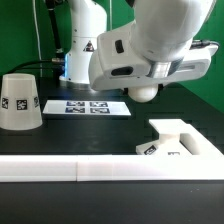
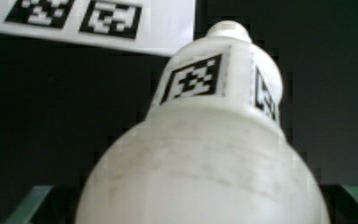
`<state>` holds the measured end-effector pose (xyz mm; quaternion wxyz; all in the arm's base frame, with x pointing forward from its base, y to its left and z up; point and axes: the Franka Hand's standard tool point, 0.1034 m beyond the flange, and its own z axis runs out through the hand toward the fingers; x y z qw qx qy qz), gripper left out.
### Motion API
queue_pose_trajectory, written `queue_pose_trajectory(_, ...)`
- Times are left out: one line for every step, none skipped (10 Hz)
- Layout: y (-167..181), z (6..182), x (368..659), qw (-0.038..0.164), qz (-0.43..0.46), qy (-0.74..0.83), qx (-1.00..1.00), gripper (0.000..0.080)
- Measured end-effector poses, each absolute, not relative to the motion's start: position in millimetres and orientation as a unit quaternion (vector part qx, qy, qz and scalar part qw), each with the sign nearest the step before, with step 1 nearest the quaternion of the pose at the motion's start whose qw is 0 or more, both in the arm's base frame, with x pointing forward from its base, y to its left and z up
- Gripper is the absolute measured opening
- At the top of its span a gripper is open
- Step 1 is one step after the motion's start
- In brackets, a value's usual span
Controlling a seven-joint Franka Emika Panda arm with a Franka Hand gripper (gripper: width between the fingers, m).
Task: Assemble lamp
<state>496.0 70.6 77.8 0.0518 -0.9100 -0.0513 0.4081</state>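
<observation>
My gripper [image 1: 148, 84] is shut on the white bulb [image 1: 147, 94] and holds it above the black table, between the marker board and the base. In the wrist view the bulb [image 2: 202, 150] fills the middle of the frame, its tagged neck pointing away from the gripper [image 2: 197, 216]; dark finger edges show at its sides. The low square sloped base [image 1: 186, 140] lies at the exterior view's right. The truncated-cone shade [image 1: 20, 101] stands wide end down at the exterior view's left.
The marker board [image 1: 86, 107] lies flat behind the bulb and also shows in the wrist view [image 2: 87, 25]. A long white bar [image 1: 90, 170] runs along the table's front. The arm's body [image 1: 85, 45] rises at the back.
</observation>
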Motion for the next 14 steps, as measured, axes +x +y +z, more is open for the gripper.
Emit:
queue_pose_trajectory(71.9,74.2,496.0,0.052,0.4,-0.053,-0.913,0.0578)
queue_pose_trajectory(71.3,74.5,496.0,0.052,0.4,-0.052,-0.914,0.0579)
queue_pose_trajectory(69.3,69.2,500.9,0.057,0.379,-0.071,-0.921,0.0579)
queue_pose_trajectory(62.4,62.5,507.4,0.061,0.311,-0.109,-0.942,0.0579)
queue_pose_trajectory(56.3,72.8,503.1,0.062,0.279,-0.126,-0.95,0.0579)
queue_pose_trajectory(52.9,82.2,510.7,0.067,0.248,-0.152,-0.955,0.0579)
queue_pose_trajectory(51.3,92.6,523.0,0.066,0.203,-0.174,-0.961,0.0579)
queue_pose_trajectory(50.1,101.1,526.6,0.064,0.18,-0.179,-0.965,0.0579)
queue_pose_trajectory(49.4,102.9,532.1,0.058,0.143,-0.175,-0.973,0.0579)
queue_pose_trajectory(46.6,100.5,532.9,0.057,0.115,-0.172,-0.977,0.0579)
queue_pose_trajectory(43.3,99.6,535.6,0.054,0.082,-0.168,-0.981,0.0579)
queue_pose_trajectory(38.4,100.5,538.9,0.047,0.047,-0.19,-0.98,0.0579)
queue_pose_trajectory(30.0,105.9,544.1,0.032,-0.012,-0.223,-0.974,0.0579)
queue_pose_trajectory(25.4,115.3,546.3,0.017,-0.053,-0.243,-0.969,0.0579)
